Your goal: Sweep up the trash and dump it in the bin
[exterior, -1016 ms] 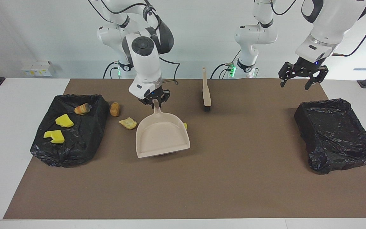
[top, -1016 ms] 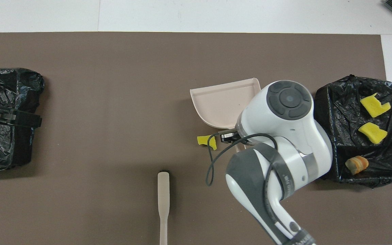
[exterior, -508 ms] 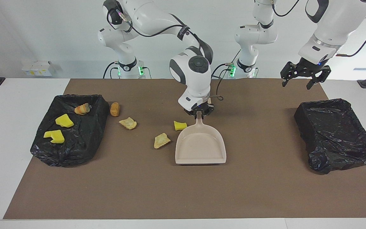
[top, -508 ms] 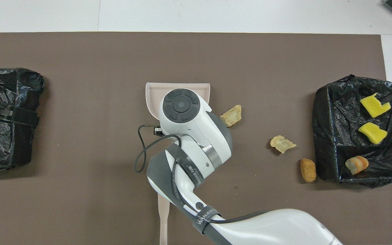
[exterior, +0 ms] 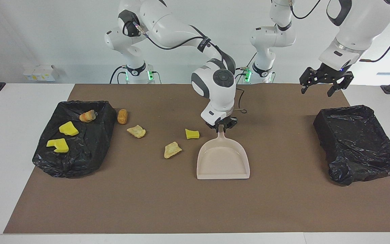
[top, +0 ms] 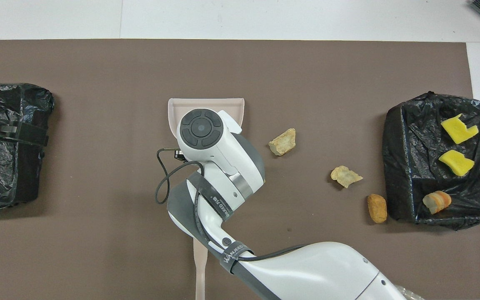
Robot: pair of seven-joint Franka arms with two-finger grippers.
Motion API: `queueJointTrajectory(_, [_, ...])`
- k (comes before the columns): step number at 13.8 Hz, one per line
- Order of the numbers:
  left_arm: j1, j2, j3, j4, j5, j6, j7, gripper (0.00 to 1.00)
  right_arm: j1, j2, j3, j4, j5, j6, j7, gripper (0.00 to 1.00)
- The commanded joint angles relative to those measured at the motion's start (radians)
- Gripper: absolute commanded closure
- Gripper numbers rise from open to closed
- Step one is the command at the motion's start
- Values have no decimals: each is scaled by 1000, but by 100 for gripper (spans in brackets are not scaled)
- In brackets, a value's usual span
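Facing view: we are counting three pieces of trash lying in the black bin (exterior: 80, 159), which is sitting well away from the dustpan (exterior: 223, 162) toward the right arm's end: two yellow foam pieces (exterior: 68, 128) and an orange-striped piece (exterior: 87, 116). Four are waiting on the surface (exterior: 195, 210) between that bin and the dustpan: a brown lump (exterior: 122, 116) just beside the bin, a tan bit (exterior: 136, 131), a second tan bit (exterior: 172, 149) and a small yellow chunk (exterior: 192, 134) lying near the dustpan's handle. The dustpan is lying flat and empty, so we are judging the job under half done.

The right arm is reaching across, and the right tool (exterior: 220, 126) is pointing down at the tip of the dustpan's handle; we cannot tell whether it is clenched on the handle or releasing it. The brush (top: 200, 273) is lying nearer to the robots than the dustpan, untouched.

The left arm is waiting, and the left tool (exterior: 324, 83) is hanging released and empty, well away from the dustpan, near a second black bin (exterior: 357, 142).
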Motion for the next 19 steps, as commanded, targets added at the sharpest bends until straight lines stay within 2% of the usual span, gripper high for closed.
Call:
queueJointTrajectory(1, [-7, 5, -4, 22, 27, -28, -40, 0, -5, -54, 4, -37, -1, -21, -4, 0])
queueJointTrajectory(3, [-7, -17, -4, -4, 26, -36, -42, 0, 26, -90, 12, -78, 5, -57, 13, 0])
queueJointTrajectory(7, [-7, -20, -4, -11, 26, -26, -37, 0, 93, -227, 24, -266, 30, -35, 118, 0])
queueJointTrajectory(11, [-6, -20, -4, -11, 26, -25, -38, 0, 176, -314, 24, -392, 31, -26, 235, 0])
queueJointTrajectory(12, [-4, -20, -4, -11, 26, -25, -38, 0, 202, -347, 24, -455, 43, -2, 258, 0])
queueJointTrajectory(15, [2, -20, -4, -11, 26, -25, -38, 0, 259, -455, 24, -686, 105, 186, 295, 0])
queueJointTrajectory(16, [4, -20, -4, -11, 26, -23, -40, 0, 274, -474, 24, -734, 116, 230, 301, 0])
queueJointTrajectory(19, [7, -23, 2, -8, 26, -22, -38, 0, 301, -526, 24, -825, 142, 233, 304, 0])
